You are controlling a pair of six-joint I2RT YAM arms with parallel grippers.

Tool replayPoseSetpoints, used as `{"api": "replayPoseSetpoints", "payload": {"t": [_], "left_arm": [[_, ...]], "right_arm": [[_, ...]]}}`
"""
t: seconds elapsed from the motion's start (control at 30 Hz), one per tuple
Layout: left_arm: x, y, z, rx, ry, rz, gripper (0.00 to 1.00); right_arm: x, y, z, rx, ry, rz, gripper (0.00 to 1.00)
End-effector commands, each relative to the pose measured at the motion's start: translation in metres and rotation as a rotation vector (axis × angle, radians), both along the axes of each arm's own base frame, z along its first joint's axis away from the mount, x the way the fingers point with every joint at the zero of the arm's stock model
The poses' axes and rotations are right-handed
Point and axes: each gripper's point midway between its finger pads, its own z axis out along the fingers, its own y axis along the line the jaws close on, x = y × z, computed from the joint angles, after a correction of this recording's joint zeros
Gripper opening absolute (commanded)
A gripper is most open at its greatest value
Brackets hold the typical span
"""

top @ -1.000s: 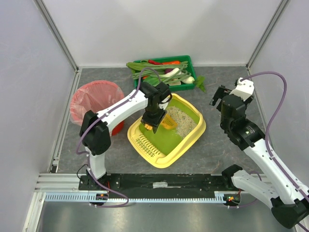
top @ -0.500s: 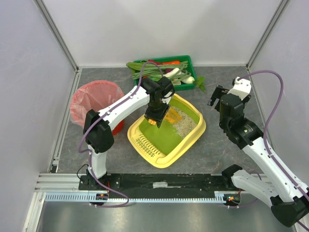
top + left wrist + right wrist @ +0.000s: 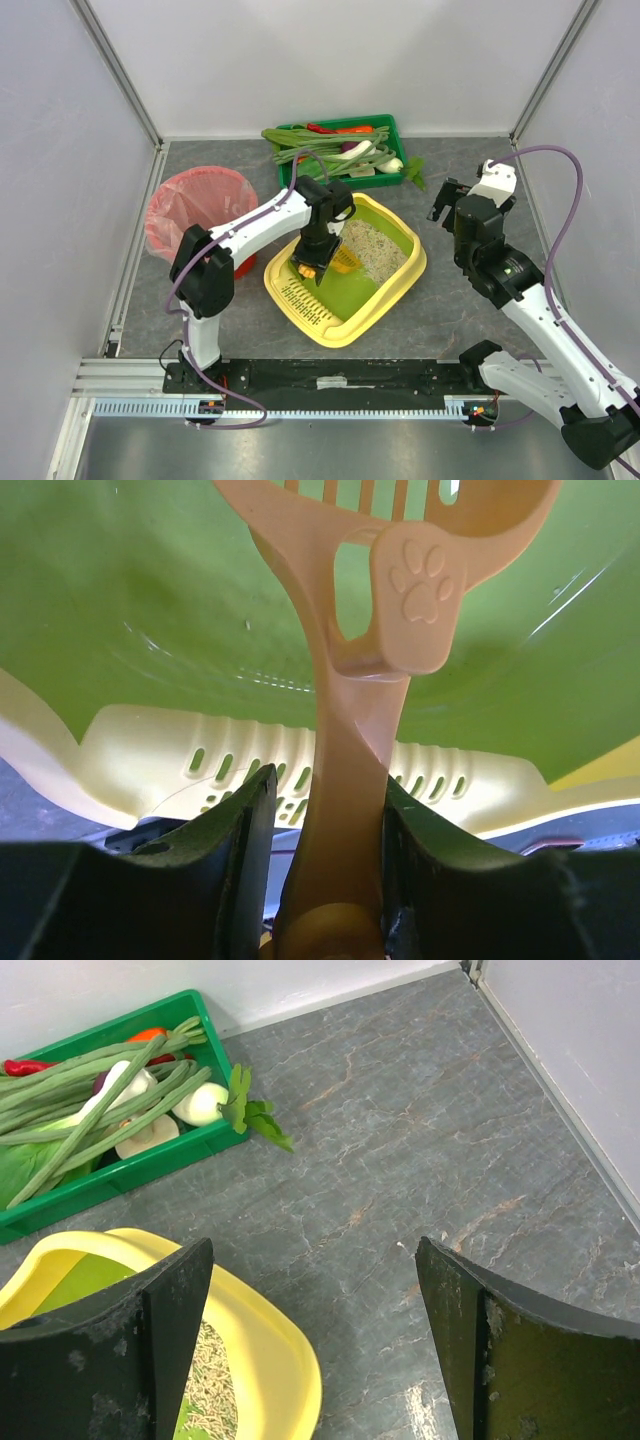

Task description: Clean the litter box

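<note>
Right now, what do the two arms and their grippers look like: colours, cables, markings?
Both the left arm and right arm have white link shells with black joint housings. A purple cable loops loosely along each. The left gripper and right gripper have broad matte black fingers, the right ones scuffed pale at the edges. No markings are legible.

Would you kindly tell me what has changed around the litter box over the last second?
The left gripper, shut on the scoop, went from mid-box toward the litter, then drew back over the bare green floor near the slotted ledge. The right gripper, open and empty, edged slightly leftward. Litter box, vegetable crate and red bin stayed put.
</note>
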Motion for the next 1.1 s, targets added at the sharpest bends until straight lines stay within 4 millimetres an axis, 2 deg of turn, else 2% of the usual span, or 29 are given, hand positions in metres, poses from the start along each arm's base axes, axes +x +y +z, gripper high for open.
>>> {"api": "replayPoseSetpoints", "payload": {"t": [0.0,0.1,0.27,0.47,0.67,0.87,1.07], "left_arm": [[-0.036,0.032,0.026,0.100,0.116,0.039,0.02],[-0.032,0.029,0.026,0.097,0.111,0.039,0.02],[-0.030,0.032,0.014,0.134,0.136,0.027,0.02],[-0.018,0.030,0.015,0.124,0.119,0.034,0.02],[-0.003,0.015,0.011,0.069,0.119,0.049,0.02],[-0.003,0.016,0.012,0.073,0.128,0.051,0.02],[-0.011,0.025,0.027,0.069,0.097,0.068,0.02]], "right_arm": [[0.001,0.003,-0.004,0.007,0.010,0.012,0.91],[0.002,0.004,-0.005,0.008,0.012,0.017,0.91],[0.002,0.001,-0.006,0.001,0.015,0.002,0.91],[0.003,-0.001,-0.007,0.000,0.017,-0.014,0.91],[0.003,-0.006,-0.005,-0.006,0.010,-0.042,0.91],[0.005,-0.006,-0.005,-0.012,0.013,-0.050,0.91],[0.009,0.000,-0.009,-0.016,0.033,-0.018,0.91]]}}
